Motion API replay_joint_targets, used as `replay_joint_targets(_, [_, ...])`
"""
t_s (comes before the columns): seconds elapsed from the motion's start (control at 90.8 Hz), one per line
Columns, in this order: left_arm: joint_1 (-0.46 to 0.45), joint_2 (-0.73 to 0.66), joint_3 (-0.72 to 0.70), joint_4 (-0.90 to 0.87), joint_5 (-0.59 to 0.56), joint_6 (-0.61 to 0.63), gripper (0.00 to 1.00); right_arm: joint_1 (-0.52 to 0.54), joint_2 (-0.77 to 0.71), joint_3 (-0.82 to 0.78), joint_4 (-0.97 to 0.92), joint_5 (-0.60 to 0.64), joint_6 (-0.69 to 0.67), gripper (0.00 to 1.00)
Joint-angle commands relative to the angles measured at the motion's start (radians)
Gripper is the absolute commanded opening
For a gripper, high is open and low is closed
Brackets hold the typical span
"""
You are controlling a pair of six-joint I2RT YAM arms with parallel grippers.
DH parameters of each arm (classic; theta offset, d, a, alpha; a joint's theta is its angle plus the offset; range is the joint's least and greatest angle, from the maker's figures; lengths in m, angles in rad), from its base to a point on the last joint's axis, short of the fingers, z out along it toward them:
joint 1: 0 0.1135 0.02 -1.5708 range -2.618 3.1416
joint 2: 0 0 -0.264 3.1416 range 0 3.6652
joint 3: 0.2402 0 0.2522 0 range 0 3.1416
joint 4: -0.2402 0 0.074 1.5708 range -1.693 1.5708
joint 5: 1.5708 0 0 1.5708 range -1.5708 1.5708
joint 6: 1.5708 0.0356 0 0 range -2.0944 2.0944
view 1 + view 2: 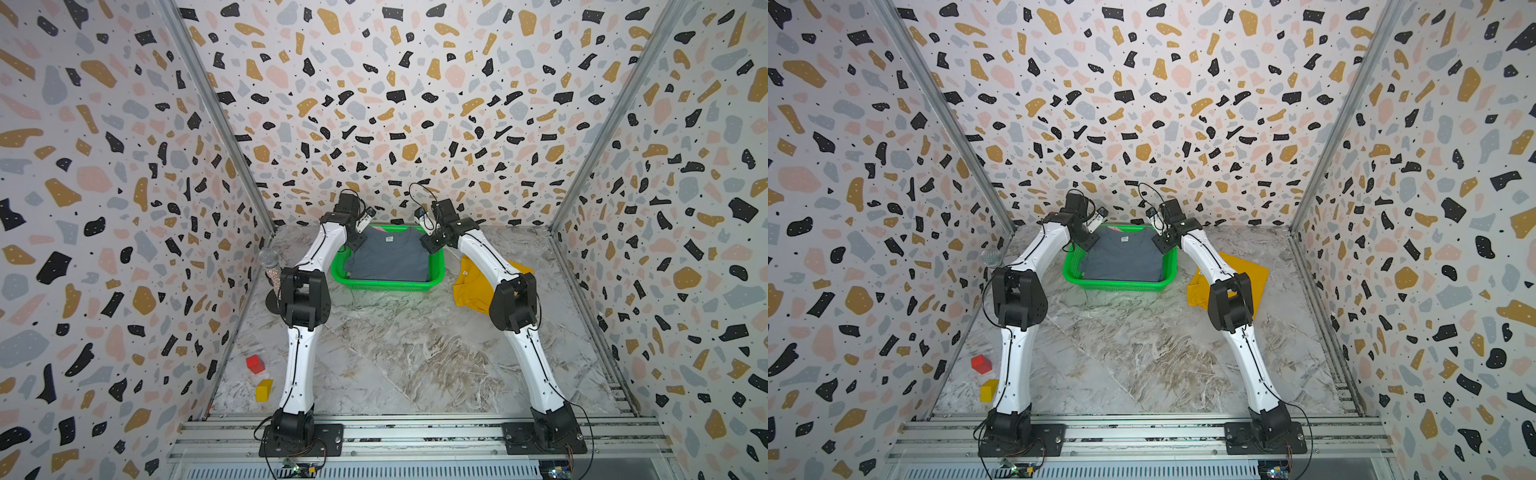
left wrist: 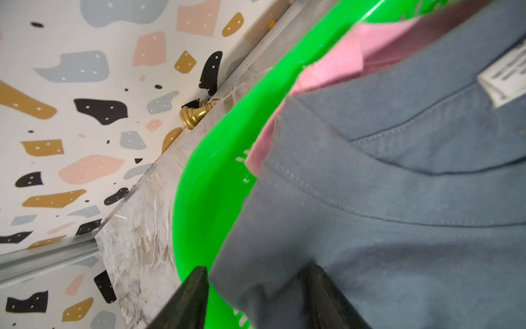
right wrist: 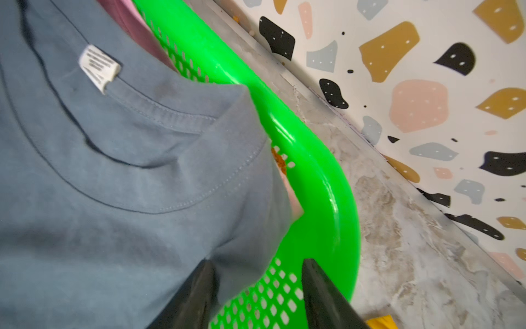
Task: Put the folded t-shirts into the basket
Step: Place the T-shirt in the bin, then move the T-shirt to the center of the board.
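The green basket [image 1: 386, 286] [image 1: 1117, 286] stands at the back of the table. A slate grey folded t-shirt [image 1: 388, 259] [image 1: 1121, 259] lies on top inside it, its neck label toward the back wall. Under it a pink t-shirt [image 2: 336, 65] shows at the far edge, and a bit of orange cloth [image 3: 280, 162] shows through the mesh. The mustard yellow t-shirt [image 1: 471, 291] [image 1: 1254, 270] lies on the table right of the basket, partly behind my right arm. My left gripper [image 2: 259, 269] [image 1: 355, 243] is open around the grey shirt's far left corner. My right gripper [image 3: 259, 262] [image 1: 430, 245] is open at its far right corner.
A microphone [image 1: 272, 266] stands by the left wall beside my left arm. A red block [image 1: 254, 363] and a yellow block [image 1: 264, 390] lie at the front left. A small gold piece [image 2: 196, 114] sits at the back wall behind the basket. Patterned walls close three sides.
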Motion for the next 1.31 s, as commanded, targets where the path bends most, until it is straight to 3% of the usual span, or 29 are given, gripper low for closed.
replay_joint_targets(0.0, [0.000, 0.000, 0.036, 0.021, -0.077, -0.017, 0.63, -0.007, -0.091, -0.004, -0.027, 0.070, -0.033, 0.59])
replay_joint_targets(0.198, [-0.004, -0.034, 0.033, 0.001, -0.101, -0.048, 0.74, -0.018, -0.206, -0.103, -0.055, 0.037, -0.057, 0.62])
replay_joint_targets(0.374, [-0.006, -0.089, -0.028, -0.038, 0.033, -0.098, 0.78, -0.035, -0.383, -0.306, -0.054, -0.060, -0.089, 0.65])
replay_joint_targets(0.584, [-0.033, -0.077, -0.061, -0.052, 0.117, -0.081, 0.79, -0.078, -0.550, -0.571, -0.053, -0.051, -0.134, 0.66])
replay_joint_targets(0.947, [-0.067, 0.103, 0.083, -0.061, 0.064, -0.039, 0.75, -0.183, -0.751, -0.918, -0.047, -0.069, -0.154, 0.65])
replay_joint_targets(1.134, [-0.067, 0.187, 0.174, -0.138, 0.073, -0.046, 0.76, -0.193, -0.802, -1.069, 0.002, -0.005, -0.180, 0.65])
replay_joint_targets(1.299, [-0.067, 0.178, 0.225, -0.206, 0.096, -0.071, 0.78, -0.193, -0.830, -1.179, 0.032, 0.023, -0.210, 0.67])
